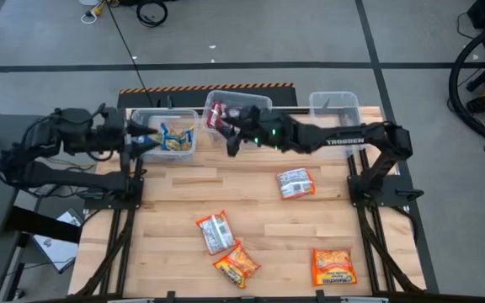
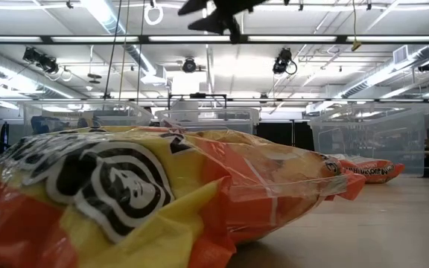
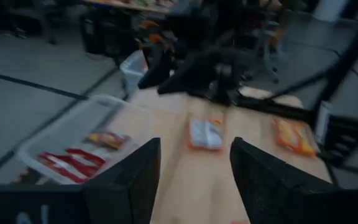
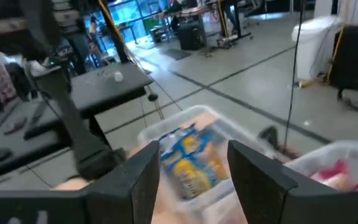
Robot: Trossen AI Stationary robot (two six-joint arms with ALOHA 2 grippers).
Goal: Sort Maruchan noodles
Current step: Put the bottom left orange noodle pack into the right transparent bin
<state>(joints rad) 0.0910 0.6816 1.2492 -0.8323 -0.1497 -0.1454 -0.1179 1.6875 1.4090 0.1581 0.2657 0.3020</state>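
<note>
Nearest the low camera: glossy, crinkled orange-yellow packet (image 2: 162, 201) lying flat on the wooden table (image 1: 259, 189), printed face up. Seen from above, at 6 o'clock of the table: that orange-yellow packet (image 1: 237, 266), long axis slanted toward 2 o'clock, touching a silver-red packet (image 1: 215, 232) just beyond. At 4 o'clock, another orange packet (image 1: 333, 266), long axis running 9 to 3. Near centre, toward 2 o'clock, a second silver-red packet (image 1: 295, 183), lying crosswise. Blue-yellow packets (image 1: 175, 139) inside the clear left tub (image 1: 145, 120), directly off the left gripper (image 1: 138, 143), fingers spread, holding nothing. Red packets in the middle tub (image 1: 261, 102), under the right gripper (image 1: 230, 135), fingers likewise apart and empty. Right tub (image 1: 335, 105) at 1 o'clock.
</note>
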